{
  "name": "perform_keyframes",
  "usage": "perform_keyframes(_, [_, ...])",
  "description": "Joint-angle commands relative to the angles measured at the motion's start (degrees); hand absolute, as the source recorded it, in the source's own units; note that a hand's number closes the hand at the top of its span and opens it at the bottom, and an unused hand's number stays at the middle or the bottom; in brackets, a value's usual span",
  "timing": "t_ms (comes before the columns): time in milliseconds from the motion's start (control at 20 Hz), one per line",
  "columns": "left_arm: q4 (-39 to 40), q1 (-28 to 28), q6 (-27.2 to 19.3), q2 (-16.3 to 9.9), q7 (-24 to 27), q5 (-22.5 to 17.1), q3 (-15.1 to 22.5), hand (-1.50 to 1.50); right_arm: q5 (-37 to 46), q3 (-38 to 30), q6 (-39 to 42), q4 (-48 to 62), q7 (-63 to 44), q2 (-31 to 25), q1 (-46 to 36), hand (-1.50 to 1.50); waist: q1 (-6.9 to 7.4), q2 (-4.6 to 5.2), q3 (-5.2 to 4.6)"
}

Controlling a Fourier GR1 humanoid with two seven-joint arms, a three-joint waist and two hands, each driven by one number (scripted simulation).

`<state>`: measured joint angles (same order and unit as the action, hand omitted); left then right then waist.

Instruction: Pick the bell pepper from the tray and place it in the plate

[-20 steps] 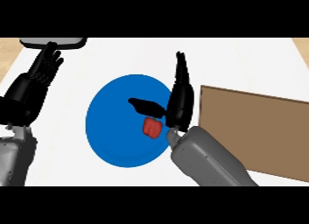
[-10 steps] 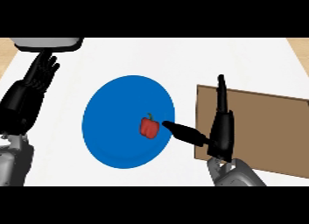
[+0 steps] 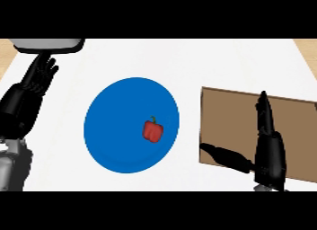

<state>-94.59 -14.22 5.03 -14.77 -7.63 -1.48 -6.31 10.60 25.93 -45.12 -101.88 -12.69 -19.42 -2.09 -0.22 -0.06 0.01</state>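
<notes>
**Bell pepper lying on the blue plate, both hands empty**

The red bell pepper (image 3: 152, 130) is sitting on the blue plate (image 3: 114, 112), a little right of the plate's middle, with its short dark stem pointing up the view. Nothing is touching it.

The right hand (image 3: 268, 143) is hovering over the brown tray (image 3: 293, 112), well apart from the pepper. Its fingers (image 3: 263, 105) are reaching straight up the view, close together, while the thumb (image 3: 223, 157) is sticking out to the left across the tray's near left corner, towards the plate. The hand is spread open and is holding nothing.

The left hand (image 3: 29, 92) is showing at the view's left edge, over the white counter (image 3: 207, 63), open with its fingers up and relaxed. It is resting there, gripping nothing and staying clear of the plate.

The tray is lying to the right of the plate, just beside it, and is sitting slightly turned, its far edge slanting down toward the right. A raised rim is running round it.

A pale grey object (image 3: 46, 45) is sitting at the counter's far left corner, just above the left hand's fingertips. What it is cannot be told from this view.
</notes>
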Motion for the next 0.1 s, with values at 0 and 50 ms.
perform_keyframes(0, [-2.3, 0.2, 0.4, -0.1, -2.4, -0.6, -0.7, 0.0, 2.4, -1.6, 1.7, -7.1, -1.3, -3.6, 7.2, -1.5, -0.13, -0.06, -0.02])
perform_keyframes(50, [1.8, 1.3, -0.7, 1.6, 3.5, 2.3, 0.6, 0.0, 2.5, -1.2, 0.9, -3.2, 4.4, -1.9, 8.0, -1.5, -0.15, 0.03, -0.01])
